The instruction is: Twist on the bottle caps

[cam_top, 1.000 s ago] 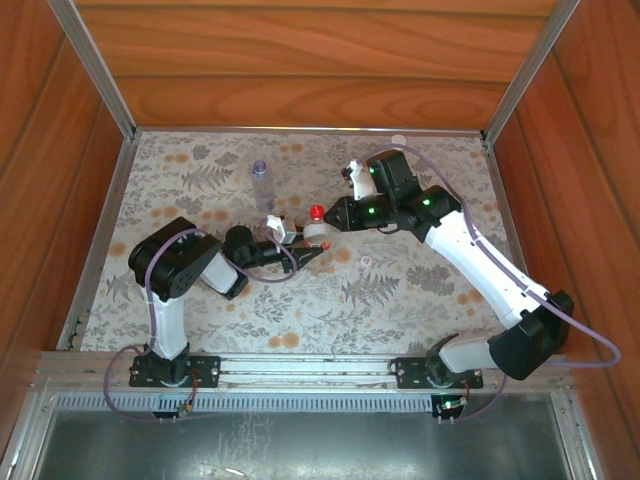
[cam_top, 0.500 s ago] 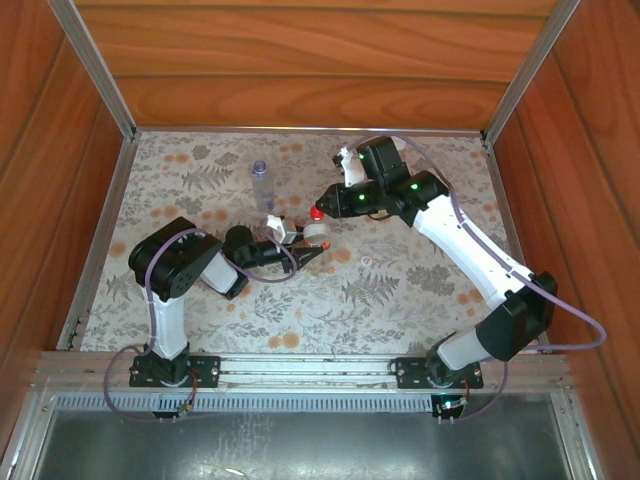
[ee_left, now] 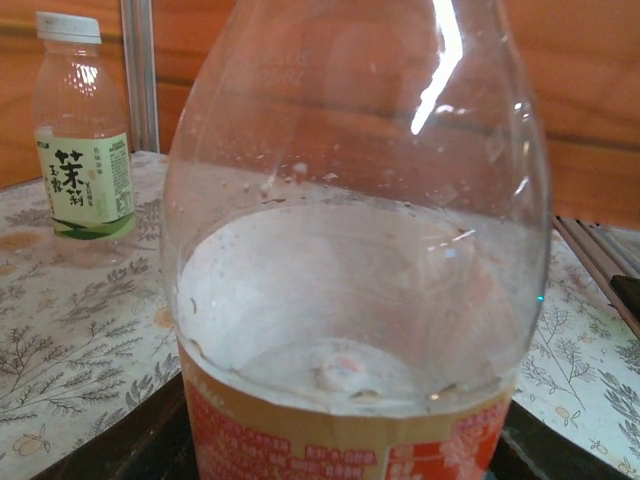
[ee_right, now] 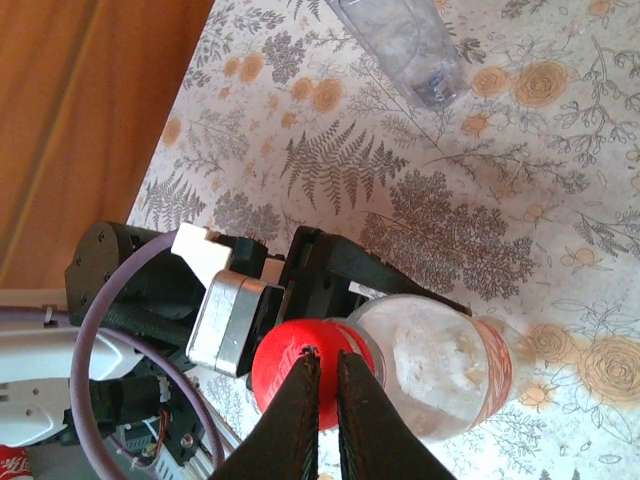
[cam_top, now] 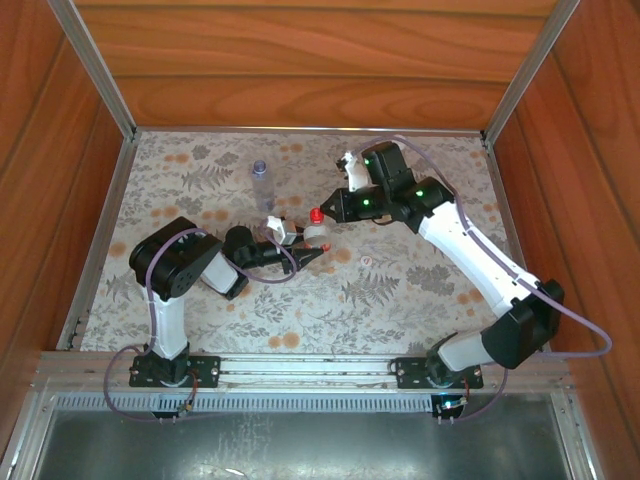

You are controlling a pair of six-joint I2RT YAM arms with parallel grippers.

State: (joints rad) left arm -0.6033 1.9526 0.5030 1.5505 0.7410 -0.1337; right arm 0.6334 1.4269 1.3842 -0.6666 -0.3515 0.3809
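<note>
Both arms: white link shells, black joint housings. Right arm [cam_top: 470, 250] has green LEDs [cam_top: 366, 203] lit on its joints. Left arm [cam_top: 168, 325] and right each carry a lilac cable [cam_top: 590, 340]. Black base plates [cam_top: 170, 368] bolted down. Right jaws: slim, black, tapered.

Centre's blocked: left arm [cam_top: 200, 262] lies in from the left, right arm [cam_top: 470, 250] slants in from near right, and both meet at the red-label bottle [ee_right: 430, 360]. Blue bottle [cam_top: 261, 180] stands far, left of centre. Green-label bottle [ee_left: 82, 130] sits by the far edge. Small cap [cam_top: 365, 261] lies mid-counter [cam_top: 300, 305]. The near strip between the bases is open. Walls [cam_top: 60, 150] box in left, right and far.
</note>
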